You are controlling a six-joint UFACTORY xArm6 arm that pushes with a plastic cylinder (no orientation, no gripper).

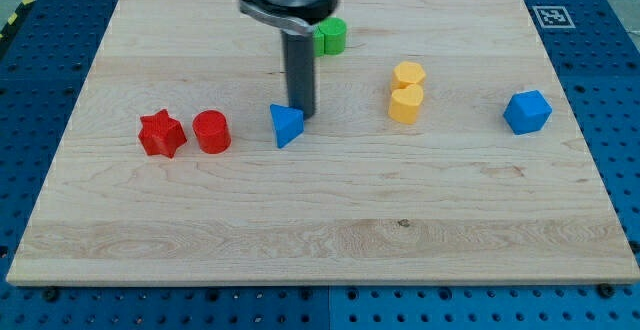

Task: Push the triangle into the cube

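Blue triangle [286, 125] touching my tip [303, 118] at its right, green block [331, 36] partly hidden, shape unclear, no gripper.

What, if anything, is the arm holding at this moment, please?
Nothing is held. My tip only rests against the upper right side of the blue triangle; a rod can push, not grip.

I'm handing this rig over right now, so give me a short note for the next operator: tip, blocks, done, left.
My tip rests against the blue triangle on its upper right side, toward the view's right.
The blue cube sits far off at the view's right, past the two yellow blocks.
Done: tip is at the triangle. Triangle and cube are well apart.
Left: probably move the tip round to the triangle's left side, then push it rightward into the cube, skirting the yellow pair.
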